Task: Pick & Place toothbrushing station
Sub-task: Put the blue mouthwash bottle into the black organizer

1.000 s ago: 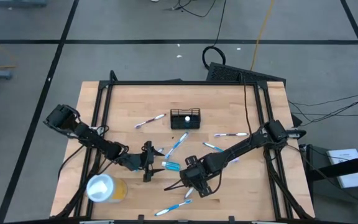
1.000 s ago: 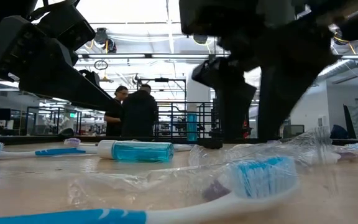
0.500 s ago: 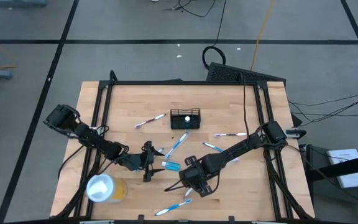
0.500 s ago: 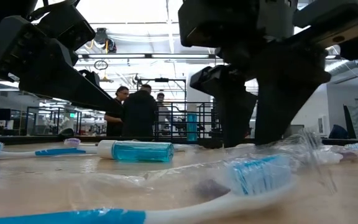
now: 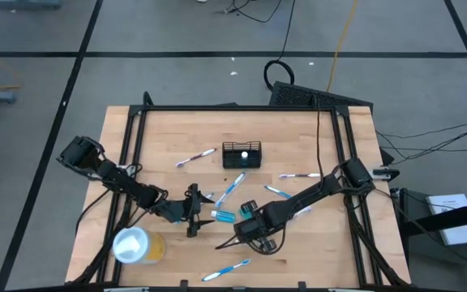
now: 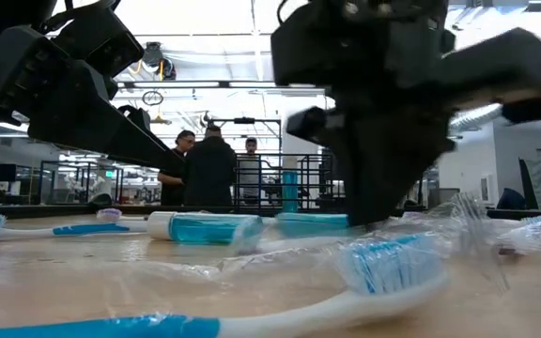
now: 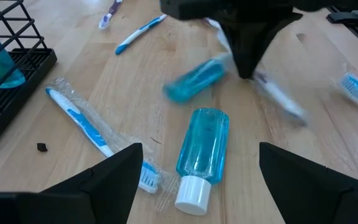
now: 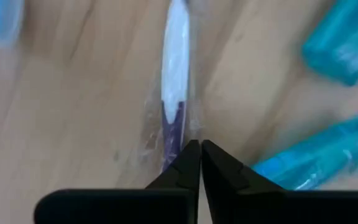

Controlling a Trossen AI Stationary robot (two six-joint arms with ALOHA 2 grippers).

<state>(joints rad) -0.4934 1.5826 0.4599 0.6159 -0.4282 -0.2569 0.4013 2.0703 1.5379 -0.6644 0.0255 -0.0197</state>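
Black wire-mesh holder (image 5: 242, 153) sits at the back centre of the wooden counter (image 5: 314, 130), apart from both arms

Right claw (image 8: 196, 152) is down near the counter's middle front, fingers pinched together at the tip of a plastic-wrapped toothbrush (image 8: 174, 99); whether it actually grips the wrapper cannot be told. Left claw (image 7: 194, 171) hangs low just left of it, fingers spread wide and empty, over a blue bottle with a white cap (image 7: 202, 155) lying on its side. A second, smaller blue bottle (image 7: 194, 81) lies near the right claw. Wrapped toothbrushes are scattered on the counter, one (image 5: 225, 271) at the front edge. Yellow cup with white lid (image 5: 136, 245) stands front left. People (image 6: 209, 169) stand in the room beyond
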